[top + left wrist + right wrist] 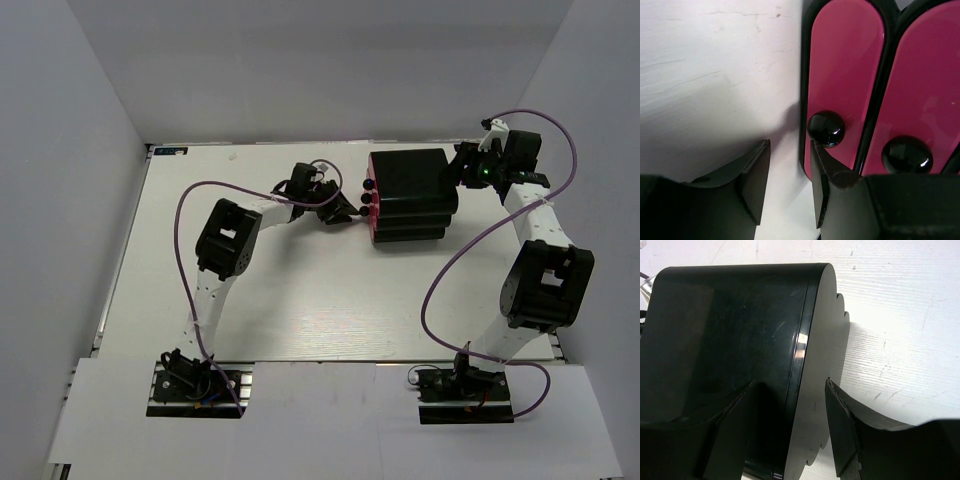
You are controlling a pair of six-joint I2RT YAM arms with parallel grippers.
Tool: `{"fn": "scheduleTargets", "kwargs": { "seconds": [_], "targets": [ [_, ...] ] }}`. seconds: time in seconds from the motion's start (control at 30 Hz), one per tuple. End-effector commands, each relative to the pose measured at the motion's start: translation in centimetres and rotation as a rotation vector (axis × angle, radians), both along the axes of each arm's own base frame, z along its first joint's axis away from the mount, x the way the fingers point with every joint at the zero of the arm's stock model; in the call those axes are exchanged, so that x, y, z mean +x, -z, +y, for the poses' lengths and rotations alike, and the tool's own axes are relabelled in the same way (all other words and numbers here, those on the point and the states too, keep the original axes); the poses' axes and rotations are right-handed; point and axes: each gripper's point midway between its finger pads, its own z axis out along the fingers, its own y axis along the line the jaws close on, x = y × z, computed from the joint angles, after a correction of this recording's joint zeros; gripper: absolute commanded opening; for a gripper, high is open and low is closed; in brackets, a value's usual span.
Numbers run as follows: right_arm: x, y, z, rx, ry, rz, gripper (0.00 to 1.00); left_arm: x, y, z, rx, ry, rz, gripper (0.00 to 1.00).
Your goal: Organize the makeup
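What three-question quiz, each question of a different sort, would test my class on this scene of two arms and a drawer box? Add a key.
1. True or false: the left gripper has a drawer knob clamped between its fingers.
2. The drawer fronts are: A green, B pink, C white.
3. Which side of the black box does the right gripper straddle?
Key: 1 false, the knob sits at one fingertip and the gap between the fingers is empty; 2 B; 3 the back edge, opposite the drawers.
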Motion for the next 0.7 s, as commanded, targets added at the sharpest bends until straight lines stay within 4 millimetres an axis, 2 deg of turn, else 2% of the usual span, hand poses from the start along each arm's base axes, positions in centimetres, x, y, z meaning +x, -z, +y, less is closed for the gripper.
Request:
{"fn": "scheduleTargets", "kwargs": {
  "seconds": [0.0, 0.17, 0.3, 0.37, 0.4, 0.43, 0.5, 0.57, 0.63, 0.67],
  "targets": [
    [-0.1, 0.6, -0.1, -0.001, -0.01, 0.032, 0.61, 0.3, -2.2, -2.0, -0.043, 0.024, -0.039, 0.48],
    [-0.2, 0.7, -0.1, -0.001, -0.008, 0.035, 0.61, -0.1, -2.2, -3.2, -0.048, 0.039, -0.033, 0.48],
    [-0.3, 0.6, -0.4, -0.01, 0.004, 0.033, 0.62, -0.1, -2.6, -2.7, -0.03, 0.013, -0.039, 0.49],
    [-0.2, 0.3, -0.7, -0.023, 0.02, 0.023, 0.64, -0.6, -1.9, -2.0, -0.002, -0.01, -0.021, 0.53],
    [-0.2, 0.1, -0.9, -0.026, 0.027, 0.016, 0.65, -0.3, -3.0, -1.3, -0.01, -0.026, -0.034, 0.56],
    [-0.3, 0.1, -1.2, -0.031, 0.038, 0.017, 0.66, -0.7, -2.0, -0.1, 0.007, -0.048, -0.005, 0.58],
    [-0.3, -0.5, -1.7, -0.037, 0.053, 0.001, 0.69, -0.9, -2.0, 1.0, 0.017, -0.077, -0.009, 0.62],
    [-0.4, -1.0, -1.9, -0.041, 0.06, -0.011, 0.71, -1.4, -2.5, 2.6, 0.039, -0.112, -0.014, 0.67],
    [-0.6, -1.5, -2.6, -0.047, 0.079, -0.021, 0.79, -1.7, -3.3, 4.3, 0.045, -0.136, -0.025, 0.73],
    [-0.6, -1.8, -2.8, -0.05, 0.083, -0.028, 0.82, -2.0, -3.7, 4.5, 0.043, -0.141, -0.032, 0.74]
  ]
}}
